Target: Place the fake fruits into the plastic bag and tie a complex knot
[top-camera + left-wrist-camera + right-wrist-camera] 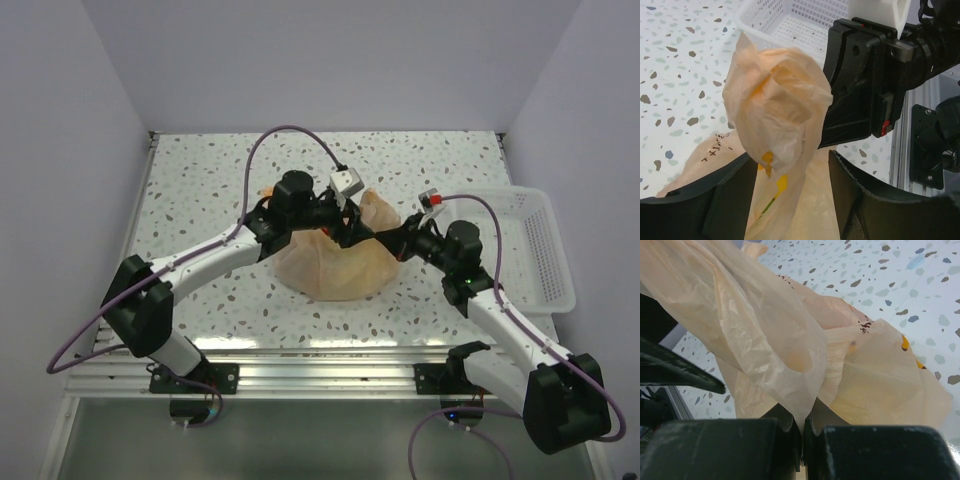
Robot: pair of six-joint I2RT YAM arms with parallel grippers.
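Left gripper (790, 165) spread wide astride bunched top of thin translucent peach plastic bag (335, 265); right gripper (802, 420) clamped on its film.

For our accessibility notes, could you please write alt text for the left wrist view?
A crumpled twist of the pale orange plastic bag stands up between the wide-open fingers of the left gripper. The black right gripper sits close against the bag on the right, and a white basket lies behind on the speckled table.
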